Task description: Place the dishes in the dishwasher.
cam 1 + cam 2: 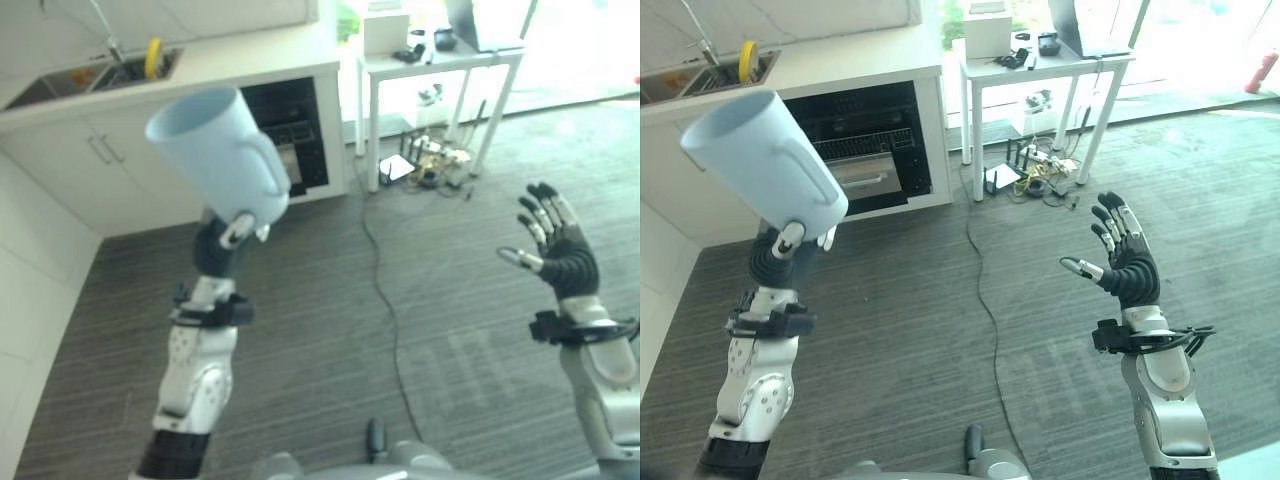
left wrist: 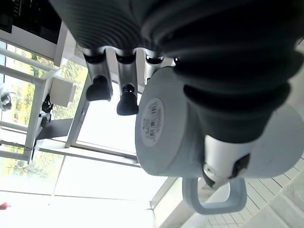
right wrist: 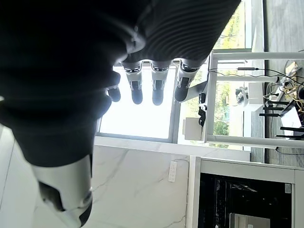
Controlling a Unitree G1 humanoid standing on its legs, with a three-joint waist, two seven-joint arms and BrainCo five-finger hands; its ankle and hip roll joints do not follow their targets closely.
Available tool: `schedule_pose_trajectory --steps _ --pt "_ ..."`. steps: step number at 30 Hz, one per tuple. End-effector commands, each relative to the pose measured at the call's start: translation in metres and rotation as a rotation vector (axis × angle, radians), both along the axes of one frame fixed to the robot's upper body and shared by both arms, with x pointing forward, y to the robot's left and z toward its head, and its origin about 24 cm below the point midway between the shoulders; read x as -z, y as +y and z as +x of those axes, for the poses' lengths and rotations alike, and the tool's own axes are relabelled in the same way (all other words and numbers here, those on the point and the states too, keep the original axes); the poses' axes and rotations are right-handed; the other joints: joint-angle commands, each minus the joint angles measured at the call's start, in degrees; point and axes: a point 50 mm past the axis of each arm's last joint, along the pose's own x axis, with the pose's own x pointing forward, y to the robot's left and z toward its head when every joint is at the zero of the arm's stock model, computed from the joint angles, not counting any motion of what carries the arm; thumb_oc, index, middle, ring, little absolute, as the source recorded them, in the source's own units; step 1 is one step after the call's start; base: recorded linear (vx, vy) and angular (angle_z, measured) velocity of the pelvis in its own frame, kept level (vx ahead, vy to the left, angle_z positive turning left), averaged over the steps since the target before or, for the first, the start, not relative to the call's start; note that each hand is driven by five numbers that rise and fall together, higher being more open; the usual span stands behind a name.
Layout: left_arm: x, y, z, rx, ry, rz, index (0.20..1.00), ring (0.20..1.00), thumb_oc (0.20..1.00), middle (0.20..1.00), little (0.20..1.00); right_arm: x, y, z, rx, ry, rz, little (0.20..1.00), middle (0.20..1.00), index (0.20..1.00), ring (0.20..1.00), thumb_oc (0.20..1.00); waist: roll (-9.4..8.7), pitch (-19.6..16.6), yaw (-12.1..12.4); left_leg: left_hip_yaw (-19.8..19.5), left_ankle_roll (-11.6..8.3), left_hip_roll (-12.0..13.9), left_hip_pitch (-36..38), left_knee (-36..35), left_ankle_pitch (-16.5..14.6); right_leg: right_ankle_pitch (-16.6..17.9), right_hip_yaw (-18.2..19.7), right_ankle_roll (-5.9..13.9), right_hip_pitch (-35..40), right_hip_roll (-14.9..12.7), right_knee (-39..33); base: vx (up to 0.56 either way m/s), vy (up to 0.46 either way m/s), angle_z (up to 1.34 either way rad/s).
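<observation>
Our left hand (image 1: 780,255) has its fingers (image 2: 127,90) and thumb curled round the base of the pale blue mug (image 1: 220,150), held high and tilted, rim towards ten o'clock. Our right hand (image 1: 1128,262) hangs at three o'clock, fingers spread and empty. The open dishwasher (image 1: 865,150) sits at twelve o'clock under the counter (image 1: 840,65). We judge the carry needs a firm hold and a slow approach to the rack. Our left wrist view alone shows the mug's base label.
</observation>
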Motion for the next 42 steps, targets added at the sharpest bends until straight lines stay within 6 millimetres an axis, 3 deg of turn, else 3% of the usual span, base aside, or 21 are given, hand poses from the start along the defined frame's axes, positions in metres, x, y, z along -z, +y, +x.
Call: schedule_pose_trajectory --steps 1,3,5,9,10,15,19,22,24,35,36,42 --pt "-0.029 0.013 -0.008 -0.027 -0.191 -0.021 0.2 0.2 0.2 0.2 0.2 -0.025 0.008 -0.004 -0.068 -0.115 -0.097 1.0 1.0 1.0 1.0 1.0 2.53 -1.8 -0.5 -2.4 -1.11 -2.6 12.1 -17.1 5.9 -3.4 4.1 10.68 3.8 -5.0 0.3 0.38 0.394 0.07" --pt "-0.026 0.015 -0.009 -0.039 -0.195 -0.034 0.2 0.2 0.2 0.2 0.2 -0.027 0.006 -0.002 -0.074 -0.113 -0.114 1.0 1.0 1.0 1.0 1.0 2.96 -2.0 1.0 -6.2 -3.01 -0.5 7.5 -17.3 9.8 -6.2 5.2 10.32 7.3 -4.5 0.3 0.43 0.465 -0.37" --pt "-0.024 0.015 -0.009 -0.048 -0.199 -0.043 0.2 0.2 0.2 0.2 0.2 -0.03 0.004 -0.002 -0.076 -0.118 -0.122 1.0 1.0 1.0 1.0 1.0 2.42 -2.5 1.4 -3.2 -2.41 -0.2 7.5 -17.3 9.2 -7.1 3.5 11.33 9.4 -6.0 0.3 0.34 0.482 -0.52" --pt "-0.034 0.011 0.0 -0.039 -0.224 -0.015 0.2 0.2 0.2 0.2 0.2 -0.031 0.003 -0.007 -0.075 -0.133 -0.097 1.0 1.0 1.0 1.0 1.0 0.58 -3.3 2.1 -3.6 0.07 -3.5 9.0 -17.3 6.6 -6.0 1.4 14.52 11.1 -10.3 1.0 0.22 0.373 -0.23" --pt "-0.039 0.008 0.003 -0.018 -0.227 0.006 0.2 0.2 0.2 0.2 0.2 -0.03 0.003 -0.007 -0.053 -0.136 -0.085 1.0 1.0 1.0 1.0 1.0 -0.33 -3.4 2.8 -4.5 1.41 -5.6 9.5 -17.3 5.5 -4.4 0.4 15.55 9.5 -12.3 6.1 0.27 0.42 0.03" --pt "-0.04 0.007 0.003 -0.002 -0.215 0.046 0.2 0.2 0.2 0.2 0.2 -0.024 0.009 -0.008 -0.053 -0.121 -0.065 1.0 1.0 1.0 1.0 1.0 -0.36 -3.3 3.8 -6.5 3.4 -8.4 11.5 -17.3 3.9 -0.5 -1.1 15.46 3.7 -14.5 18.0 0.19 0.271 0.32" --pt "-0.041 0.01 0.006 0.002 -0.199 0.041 0.2 0.2 0.2 0.2 0.2 -0.021 0.01 -0.004 -0.05 -0.1 -0.092 1.0 1.0 1.0 1.0 1.0 -0.46 -2.4 3.3 -7.7 3.5 -8.5 12.8 -17.3 2.6 -3.2 -2.2 14.14 0.4 -9.3 12.6 0.17 0.091 0.16" --pt "-0.04 0.0 0.005 0.044 -0.217 0.043 0.2 0.2 0.2 0.2 0.2 -0.023 0.004 -0.009 -0.038 -0.114 -0.092 1.0 1.0 1.0 1.0 1.0 -1.29 -1.7 1.4 -9.8 4.09 -9.9 13.8 -17.3 1.3 -1.5 2.3 12.68 -1.1 -5.8 5.7 0.15 -0.045 0.49" --pt "-0.04 -0.004 0.005 0.041 -0.224 0.037 0.2 0.2 0.2 0.2 0.2 -0.022 0.007 -0.006 -0.042 -0.115 -0.088 1.0 1.0 1.0 1.0 1.0 -1.23 -2.2 1.6 -11.0 4.63 -10.6 14.3 -17.3 1.2 -1.4 3.7 12.07 -0.2 -5.2 4.3 0.05 -0.134 0.58" --pt "-0.04 0.0 0.004 0.005 -0.218 0.016 0.2 0.2 0.2 0.2 0.2 -0.027 0.023 0.006 -0.062 -0.148 -0.108 1.0 1.0 1.0 1.0 1.0 0.28 -5.1 2.8 -12.2 4.81 -11.4 16.4 -17.3 -0.5 -1.9 3.7 11.36 3.3 -5.1 0.7 0.02 -0.041 0.11" --pt "-0.035 0.012 0.003 -0.165 -0.212 0.107 0.2 0.2 0.2 0.2 0.2 -0.011 0.026 -0.002 -0.164 -0.081 -0.093 1.0 1.0 1.0 1.0 1.0 0.71 -5.0 0.6 -13.5 2.94 -9.3 15.4 -17.3 -0.1 -3.1 7.5 10.52 2.7 -4.0 0.3 0.0 0.0 0.0" --pt "-0.033 0.024 -0.001 -0.192 -0.201 0.102 0.2 0.2 0.2 0.2 0.2 -0.008 0.024 -0.003 -0.127 -0.063 -0.071 1.0 1.0 1.0 1.0 1.0 0.68 -5.8 1.1 -12.4 2.97 -8.8 16.1 -17.3 -0.2 -3.7 6.8 10.23 3.5 -3.7 0.3 0.01 -0.036 -0.01"
